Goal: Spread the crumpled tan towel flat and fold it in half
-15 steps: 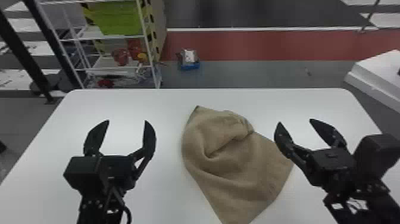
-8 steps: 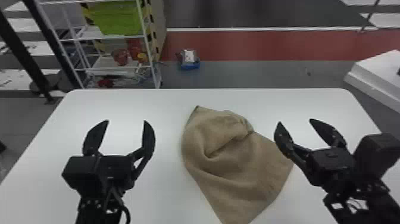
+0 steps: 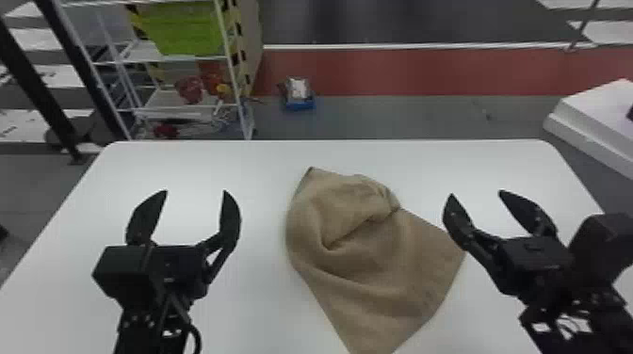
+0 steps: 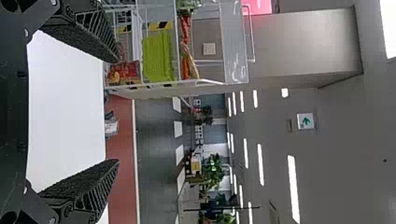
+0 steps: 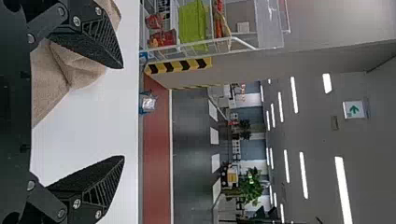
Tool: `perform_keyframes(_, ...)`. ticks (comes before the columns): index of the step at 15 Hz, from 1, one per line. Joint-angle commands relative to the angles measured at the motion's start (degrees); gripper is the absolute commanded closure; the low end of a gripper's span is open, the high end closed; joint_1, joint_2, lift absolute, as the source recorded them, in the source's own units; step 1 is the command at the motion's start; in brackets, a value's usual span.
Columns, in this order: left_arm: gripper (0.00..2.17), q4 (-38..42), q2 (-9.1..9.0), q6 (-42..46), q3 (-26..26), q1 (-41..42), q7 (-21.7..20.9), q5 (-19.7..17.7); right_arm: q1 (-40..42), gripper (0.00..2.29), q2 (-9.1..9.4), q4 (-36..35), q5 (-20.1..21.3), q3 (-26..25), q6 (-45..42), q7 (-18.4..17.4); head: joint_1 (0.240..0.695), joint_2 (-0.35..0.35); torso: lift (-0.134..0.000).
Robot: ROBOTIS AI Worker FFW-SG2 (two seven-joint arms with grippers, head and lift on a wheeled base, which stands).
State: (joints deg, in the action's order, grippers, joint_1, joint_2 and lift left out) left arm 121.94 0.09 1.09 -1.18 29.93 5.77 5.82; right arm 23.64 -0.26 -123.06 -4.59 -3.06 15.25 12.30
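Left claw [image 3: 195,192] hangs with its fingers apart at ten o'clock from the crumpled tan towel [image 3: 367,245]; the right claw [image 3: 476,192], also spread wide, is at two. The towel lies on the white worktop [image 3: 245,162], a corner aimed at eleven. Beyond, also at eleven, a white rack [image 3: 183,58] carries a lime-green bin [image 3: 183,30].

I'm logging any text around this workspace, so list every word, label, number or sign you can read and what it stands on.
No words, brands or numbers can be read.
White rectangular sign overhead, mounting unclear: green arrow-like mark, no legible letters.
Crumpled tan towel: no legible print.
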Motion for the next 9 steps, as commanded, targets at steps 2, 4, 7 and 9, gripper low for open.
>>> perform_keyframes(2,0.14,-1.4,-0.24,0.0,0.5,-0.6,-0.3,-0.4,-0.3,0.22,0.31,2.0,-0.2,-2.4,-0.3,0.0,0.695,0.034,-0.124)
perform_keyframes(4,0.14,-1.8,-0.24,0.0,0.6,-0.6,-0.3,-0.4,-1.6,0.29,0.18,4.8,-0.1,-4.3,0.4,0.0,0.695,0.021,-0.124)
perform_keyframes(7,0.14,-1.9,-0.24,0.0,0.6,-0.7,-0.4,-0.4,-5.1,0.32,-1.49,8.2,-0.2,-6.1,10.0,0.5,0.695,-0.014,-0.124)
perform_keyframes(9,0.14,-1.9,-0.24,0.0,0.5,-0.7,-0.5,-0.4,-6.9,0.32,-2.2,10.7,0.2,-6.3,11.8,0.6,0.695,-0.027,-0.124)
